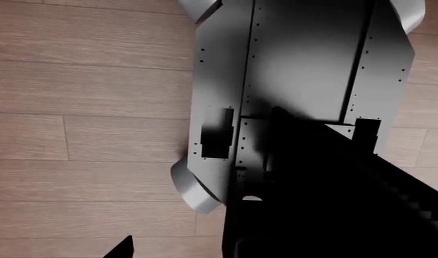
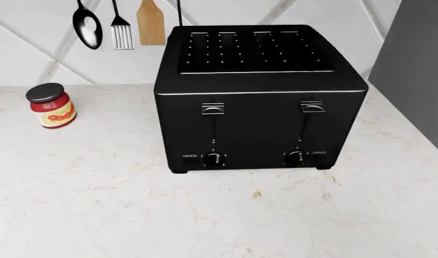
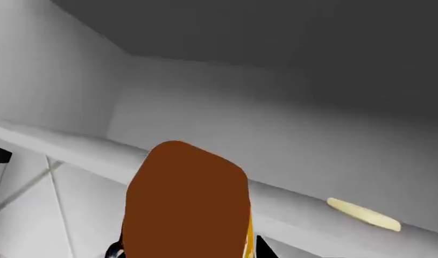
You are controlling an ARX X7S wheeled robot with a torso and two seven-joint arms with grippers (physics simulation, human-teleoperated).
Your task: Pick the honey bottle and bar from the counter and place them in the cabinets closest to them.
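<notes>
1. Two arms, neither seen from the head; right gripper (image 3: 186,252) carries the honey bottle (image 3: 186,201), its amber body filling the near wrist view. Fingers barely show at the bottle's base, so pinching is my reading.
2. Just beyond, the cabinet shelf (image 3: 68,144) edge runs across, white. Risk: bottle base clips that lip on entry and tips out.
3. Deeper on the shelf lies a pale oblong piece (image 3: 362,213); unidentified. Bottle could nudge it.
4. Left wrist shows only floor (image 1: 83,107) and robot base (image 1: 298,80); left gripper's state cannot be told.
5. Counter (image 2: 97,215) holds toaster (image 2: 259,97) and red jar (image 2: 53,106); bar not in view, so hunting for it may cost time.
</notes>
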